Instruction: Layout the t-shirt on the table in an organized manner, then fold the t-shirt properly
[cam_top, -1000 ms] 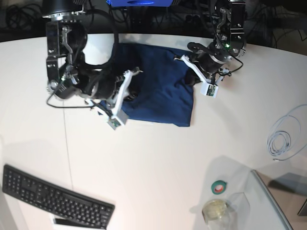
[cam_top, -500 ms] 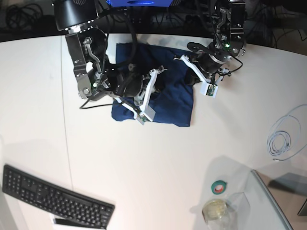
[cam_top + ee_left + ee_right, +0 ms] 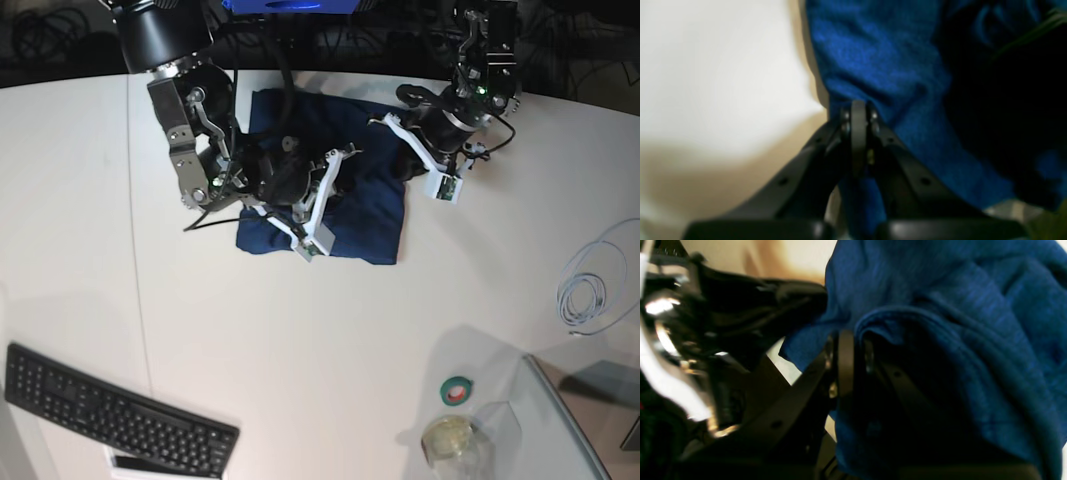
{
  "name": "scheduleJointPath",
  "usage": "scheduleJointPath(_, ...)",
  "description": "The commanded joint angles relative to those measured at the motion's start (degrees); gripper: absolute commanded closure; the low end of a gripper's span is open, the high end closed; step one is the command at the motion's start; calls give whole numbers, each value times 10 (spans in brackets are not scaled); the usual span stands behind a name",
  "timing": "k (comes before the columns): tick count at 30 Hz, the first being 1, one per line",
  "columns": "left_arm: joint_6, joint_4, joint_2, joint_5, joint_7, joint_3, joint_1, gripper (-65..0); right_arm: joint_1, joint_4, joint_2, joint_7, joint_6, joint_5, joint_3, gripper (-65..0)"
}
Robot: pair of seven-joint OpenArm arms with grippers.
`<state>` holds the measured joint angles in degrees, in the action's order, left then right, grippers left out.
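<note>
- A plain dark navy-blue soft fabric t-shirt [image 3: 345, 200] lies partly folded into a rough rectangle on the large smooth white table [image 3: 300, 340], close to the table's curved far edge and a little toward its middle.
- The cloth is bunched, not flat: in the right wrist view a doubled layer curls over itself in a thick roll, so this looks like the middle of a fold rather than a finished one (a judgement from the shape alone).
- The right gripper [image 3: 846, 350] sits over the shirt's near left part, reaching in from the side. Its jaws are pressed together with blue fabric [image 3: 940, 340] draped at the tips, so it appears to be pinching a fold of the shirt, probably to carry that layer across.
- The left gripper [image 3: 858, 116] is at the shirt's right-hand edge, where blue cloth meets bare table. Its jaws are fully closed, and the fabric edge runs right into the tips; it seems to be clamping the hem, likely to anchor that side while the other arm works (the view is blurred, so the exact bite is hard to see).
- Well clear of the shirt, toward the near edge, are a black computer keyboard [image 3: 115, 410] at the left corner and a small green roll of tape [image 3: 457, 390] toward the right.
- A coil of pale thin cable [image 3: 590, 290] rests near the right edge.
</note>
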<state>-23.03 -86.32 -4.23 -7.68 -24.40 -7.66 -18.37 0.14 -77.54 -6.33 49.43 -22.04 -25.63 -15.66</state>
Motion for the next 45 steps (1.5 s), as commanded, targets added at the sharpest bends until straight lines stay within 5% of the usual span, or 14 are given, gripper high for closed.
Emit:
scheduleJointPath(1, -4, -19, -8, -4, 12, -1, -3, 0, 10, -9, -5, -12, -2, -13, -1, -8)
scheduleJointPath(9, -4, -2, -21, -1, 12, -66, -8, 0, 10, -10, -5, -9, -2, -13, -2, -8)
scheduleJointPath(15, -4, 55, -15, -4, 13, -38, 23, 0, 8, -15, -5, -8, 1, -13, -47, -8)
scheduleJointPath(23, -4, 63, -15, -1, 14, 5, 30, 0, 3, -58, -5, -9, 55, -14, -86, -6)
scheduleJointPath(36, -4, 62, -16, 0, 14, 3, 32, 0, 3, -59, -7, -1, 58, -14, -86, -9)
scheduleJointPath(39, -4, 58, -16, -1, 13, 4, 32, 0, 3, -59, -12, -1, 58, -14, -86, -68)
scheduleJointPath(45, -3, 34, -25, 0, 11, -18, 28, 0, 3, -59, -13, -2, 58, -14, -86, -323)
